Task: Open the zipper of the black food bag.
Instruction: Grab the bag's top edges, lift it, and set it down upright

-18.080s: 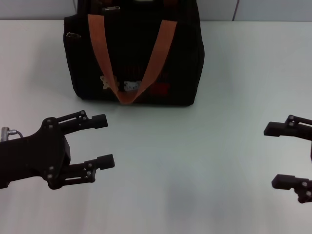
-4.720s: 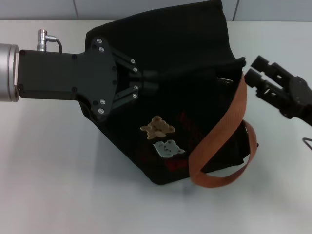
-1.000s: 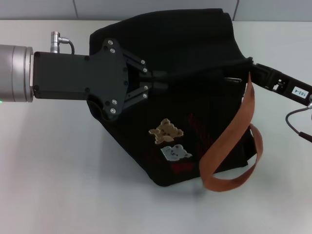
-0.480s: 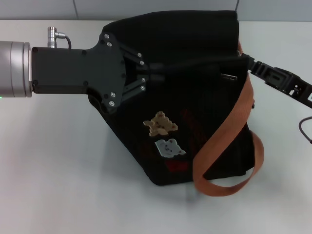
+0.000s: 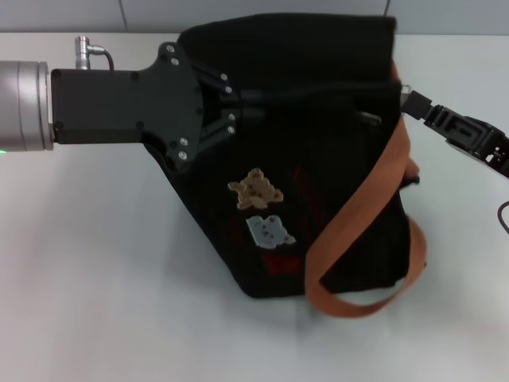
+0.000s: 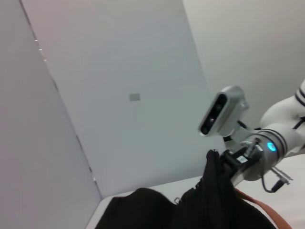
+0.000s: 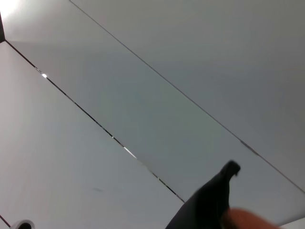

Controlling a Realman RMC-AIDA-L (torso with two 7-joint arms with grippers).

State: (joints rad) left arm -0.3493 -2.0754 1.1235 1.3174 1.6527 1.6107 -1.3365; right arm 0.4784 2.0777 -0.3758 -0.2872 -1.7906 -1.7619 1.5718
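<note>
The black food bag (image 5: 318, 199) hangs tilted over the white table, bear patches (image 5: 256, 191) facing me and an orange-brown strap (image 5: 374, 207) looping down its right side. My left gripper (image 5: 248, 107) reaches in from the left and is shut on the bag's top edge. The zipper (image 5: 318, 94) runs along that taut edge, with a small silvery pull (image 5: 367, 118) just below it near the right end. My right gripper (image 5: 407, 99) is shut on the bag's right top corner. In the left wrist view the bag fabric (image 6: 157, 210) rises to the right gripper (image 6: 228, 160).
The white table (image 5: 95, 278) spreads under and around the bag, with a grey wall behind it. The right wrist view shows only wall panels, a black fabric tip (image 7: 214, 195) and a blur of orange strap (image 7: 243, 220).
Over the last second both grippers carried the bag slightly up and farther back. The top edge stays stretched between them, and the strap loop has swung a little left.
</note>
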